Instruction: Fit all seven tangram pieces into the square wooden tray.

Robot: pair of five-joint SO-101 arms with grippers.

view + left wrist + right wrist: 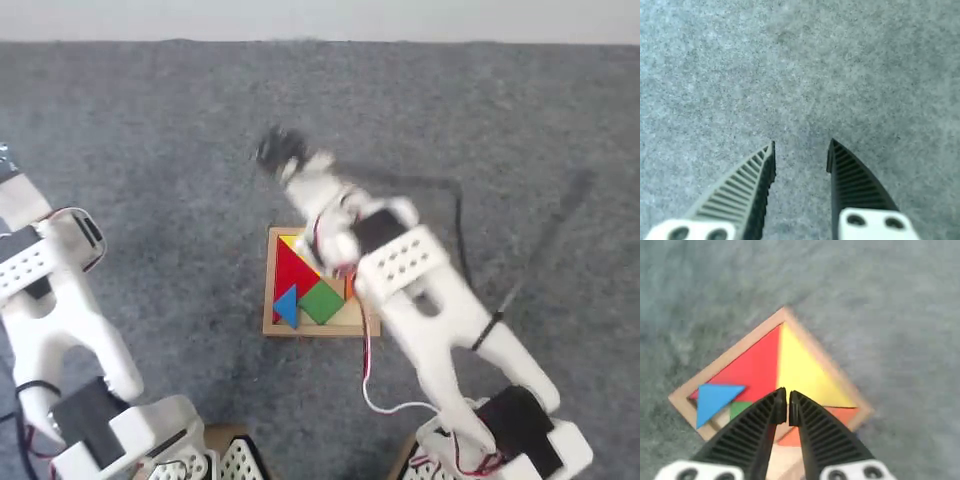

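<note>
The square wooden tray (268,290) lies mid-table on the grey carpet. In it are a large red triangle (292,272), a yellow triangle (289,242), a green square (322,300) and a blue triangle (287,306) by the near-left corner. The right arm (400,262) stands over the tray's right side and hides that part. In the right wrist view my right gripper (785,393) hangs shut and empty above the tray (730,352), over the seam between red (752,367) and yellow (802,372). Blue (715,397) lies partly on red; green (739,410) and an orange piece (840,415) are beside the fingers. My left gripper (801,150) is open over bare carpet.
The left arm (55,300) is folded back at the table's left edge, far from the tray. Grey carpet (480,130) surrounds the tray on all sides. A cable (375,395) trails from the right arm toward its base.
</note>
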